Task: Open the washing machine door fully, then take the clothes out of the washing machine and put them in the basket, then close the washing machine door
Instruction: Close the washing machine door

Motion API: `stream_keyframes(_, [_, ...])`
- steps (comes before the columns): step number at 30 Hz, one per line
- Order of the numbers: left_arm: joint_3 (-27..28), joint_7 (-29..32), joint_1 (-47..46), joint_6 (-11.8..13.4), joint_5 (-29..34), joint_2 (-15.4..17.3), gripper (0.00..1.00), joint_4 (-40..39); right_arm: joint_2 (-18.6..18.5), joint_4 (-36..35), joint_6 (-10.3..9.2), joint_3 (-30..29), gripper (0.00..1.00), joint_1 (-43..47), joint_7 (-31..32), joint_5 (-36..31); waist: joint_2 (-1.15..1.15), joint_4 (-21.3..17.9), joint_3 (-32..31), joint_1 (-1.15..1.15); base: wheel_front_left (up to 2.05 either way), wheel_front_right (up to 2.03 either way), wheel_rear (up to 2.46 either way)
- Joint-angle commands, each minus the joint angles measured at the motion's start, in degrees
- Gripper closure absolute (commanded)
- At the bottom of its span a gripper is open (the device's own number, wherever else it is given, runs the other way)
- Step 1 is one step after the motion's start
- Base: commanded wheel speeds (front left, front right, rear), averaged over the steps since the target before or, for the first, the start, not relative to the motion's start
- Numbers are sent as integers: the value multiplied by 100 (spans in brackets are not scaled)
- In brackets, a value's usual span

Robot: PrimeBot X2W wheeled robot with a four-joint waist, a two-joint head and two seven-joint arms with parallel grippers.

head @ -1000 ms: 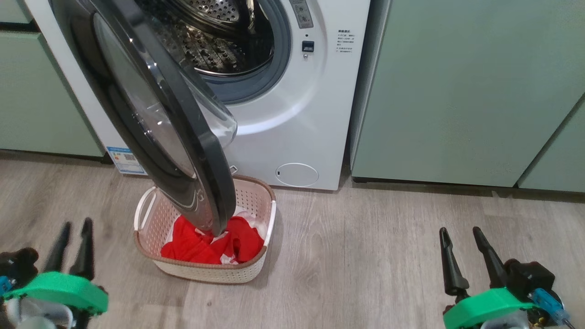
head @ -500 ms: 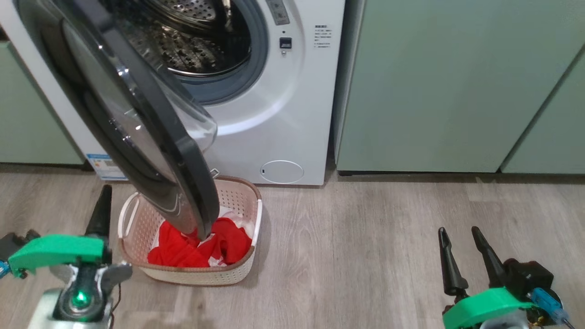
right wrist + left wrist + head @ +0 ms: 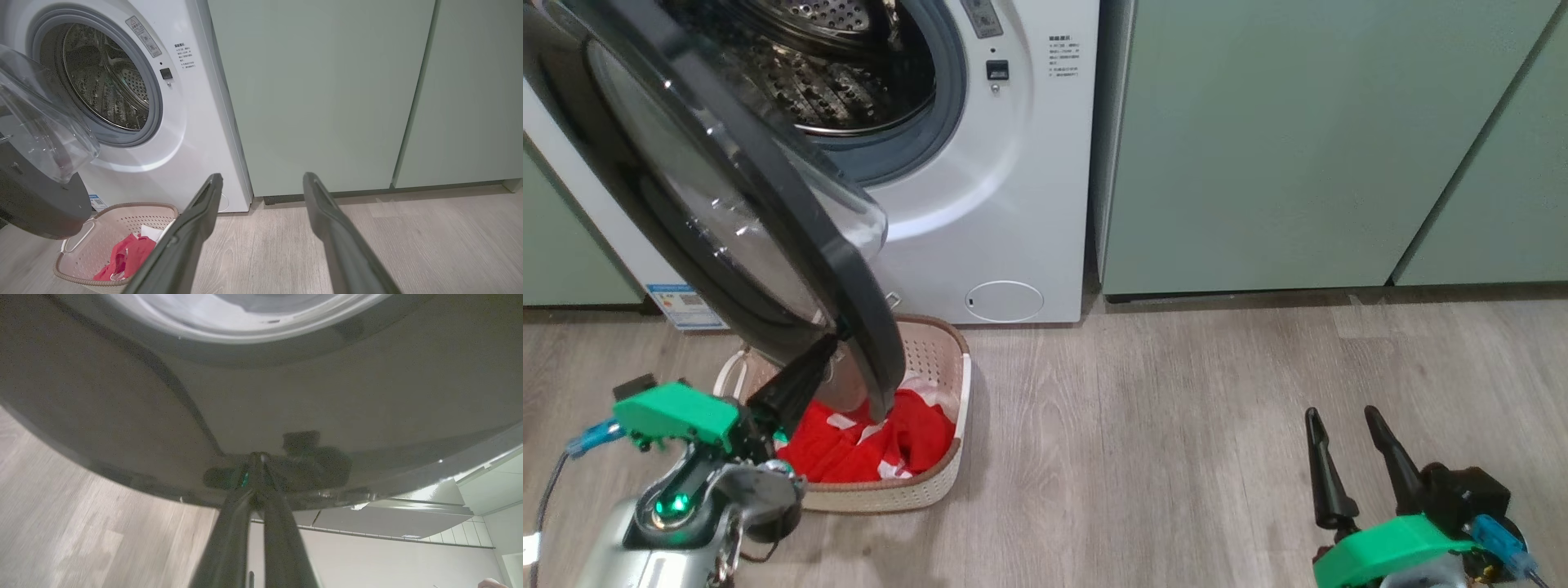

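Note:
The white washing machine (image 3: pixel 996 204) stands with its steel drum (image 3: pixel 825 73) exposed and nothing red inside that I can see. Its door (image 3: pixel 845 282) hangs open over the basket, glossy black rim outward. My left gripper (image 3: pixel 821 349) is shut, its tips together against the door's (image 3: pixel 327 396) lower black rim in the left wrist view (image 3: pixel 258 458). The cream basket (image 3: pixel 935 359) sits on the floor below, holding the red clothes (image 3: pixel 866 449). My right gripper (image 3: pixel 1339 416) stands open at the lower right, empty (image 3: pixel 263 177), far from the basket (image 3: pixel 135 216).
Pale-green cabinets (image 3: pixel 1258 147) run along the wall right of the machine, with another at the left edge (image 3: pixel 564 253). Bare wood floor (image 3: pixel 1160 457) lies between the basket and my right gripper. The door's clear porthole bulge (image 3: pixel 41 130) juts toward the drum.
My left gripper has risen from the lower left and swung right until its tips meet the door's lower rim. The camera has turned, shifting the whole scene left. The right gripper holds still.

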Motion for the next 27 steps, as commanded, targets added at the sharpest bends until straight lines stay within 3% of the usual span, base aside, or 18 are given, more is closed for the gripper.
stream_keyframes(1, [156, 152, -365, 9, -91, 148, 100, -244, -69, -172, -4, 144, 0, -224, -36, 6, 0, -22, 21, 0, 0, 0, 0])
stream_keyframes(10, [31, 168, -968, 76, 39, 96, 100, 105, -58, -177, -4, 226, 0, -334, -36, -20, 0, -208, 205, 0, 0, 0, 0])
stream_keyframes(27, [87, 121, -2603, -315, 235, 183, 100, 1300, 22, -326, -4, 161, 0, -780, -36, -167, 0, -865, 1245, 0, 0, 0, 0])
